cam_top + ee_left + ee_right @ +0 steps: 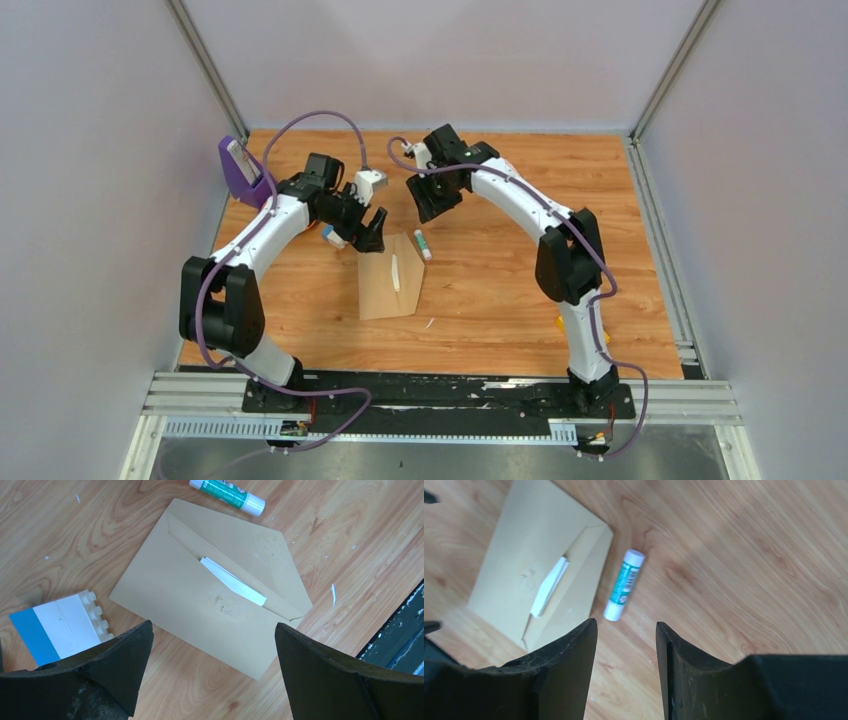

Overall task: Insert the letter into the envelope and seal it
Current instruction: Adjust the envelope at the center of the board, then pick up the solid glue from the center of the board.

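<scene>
I've got the envelope (175,600) lying flat on the wooden counter (75,540), flap open. The letter (232,580) is tucked inside, just a white edge poking out. My left hand (212,635) hangs above it, spread wide, empty. The right hand (626,630) is partly spread, pinching nothing. The glue stick (624,585) lies just beside the envelope.

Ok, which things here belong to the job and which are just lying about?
Job: envelope; letter, partly tucked inside it; glue stick, probably for sealing.
Lying about: blue-and-white block; purple holder, back left.
</scene>
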Controlling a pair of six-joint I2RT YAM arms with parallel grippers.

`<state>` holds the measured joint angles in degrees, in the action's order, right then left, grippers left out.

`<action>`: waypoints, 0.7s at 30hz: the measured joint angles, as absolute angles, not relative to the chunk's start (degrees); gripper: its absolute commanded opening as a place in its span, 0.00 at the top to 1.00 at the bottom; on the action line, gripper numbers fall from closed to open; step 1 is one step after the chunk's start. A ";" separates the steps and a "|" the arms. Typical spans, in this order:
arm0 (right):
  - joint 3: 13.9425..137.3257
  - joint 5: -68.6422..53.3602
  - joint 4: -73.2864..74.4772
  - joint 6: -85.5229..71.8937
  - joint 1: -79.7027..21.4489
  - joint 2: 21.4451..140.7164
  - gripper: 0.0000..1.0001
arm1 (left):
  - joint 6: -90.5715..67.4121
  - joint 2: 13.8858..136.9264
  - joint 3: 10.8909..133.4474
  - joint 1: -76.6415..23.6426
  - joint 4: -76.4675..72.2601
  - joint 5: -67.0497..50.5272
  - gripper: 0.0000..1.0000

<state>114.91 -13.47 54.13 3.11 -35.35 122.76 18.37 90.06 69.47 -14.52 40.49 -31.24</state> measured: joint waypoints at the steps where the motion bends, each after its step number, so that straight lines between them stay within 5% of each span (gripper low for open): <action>1: 114.89 -12.45 54.06 3.09 -35.35 123.37 0.53 | 18.46 90.06 69.47 -14.41 40.51 -31.33 0.00; 21: 115.07 -8.01 53.71 -0.73 -37.43 132.05 0.51 | 21.58 87.70 63.86 -4.45 41.36 -39.13 0.00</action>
<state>115.07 -8.01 53.71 -0.73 -37.43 132.05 21.58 87.70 63.86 -4.45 41.36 -39.13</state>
